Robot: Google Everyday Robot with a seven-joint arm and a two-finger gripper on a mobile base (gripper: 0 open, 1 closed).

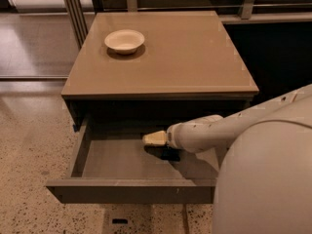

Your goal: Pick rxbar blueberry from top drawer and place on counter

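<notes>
The top drawer (112,160) stands pulled out under the tan counter (185,57). My white arm reaches from the right into the drawer. My gripper (155,138), with its cream tip pointing left, hangs low over the drawer's grey floor near the middle. A small dark object (170,154) lies on the drawer floor just under and behind the gripper tip. It looks like the rxbar blueberry, but the arm hides most of it and no lettering shows.
A cream bowl (124,41) sits on the counter's far left. My own white body fills the lower right foreground and covers the drawer's right end. Speckled floor lies to the left, with metal rails and a dark panel behind.
</notes>
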